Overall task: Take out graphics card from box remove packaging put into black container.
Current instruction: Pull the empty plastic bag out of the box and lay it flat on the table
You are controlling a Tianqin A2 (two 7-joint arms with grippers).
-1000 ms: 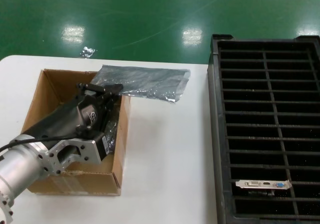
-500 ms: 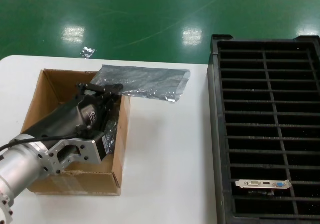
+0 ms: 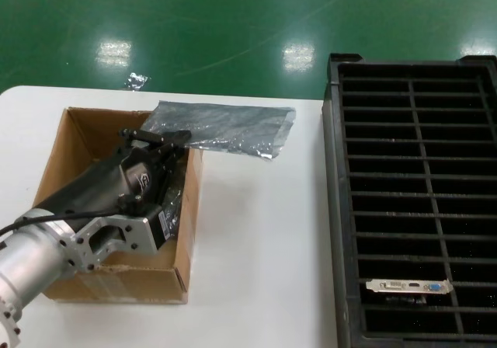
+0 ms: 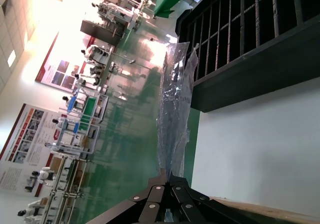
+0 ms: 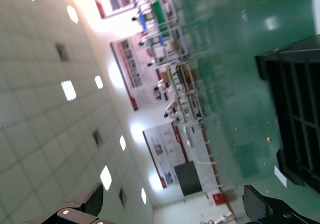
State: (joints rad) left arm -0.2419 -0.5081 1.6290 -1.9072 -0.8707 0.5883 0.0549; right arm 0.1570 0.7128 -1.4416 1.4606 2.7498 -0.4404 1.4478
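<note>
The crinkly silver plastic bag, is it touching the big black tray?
Apart. In the head view, bare white table shows between the crinkly silver plastic bag and the big black ribbed tray.

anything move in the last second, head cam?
No visible change. The left gripper is still above the cardboard box's rim, the empty anti-static bag is still held in its fingers, and one graphics card still sits in the black tray.
</note>
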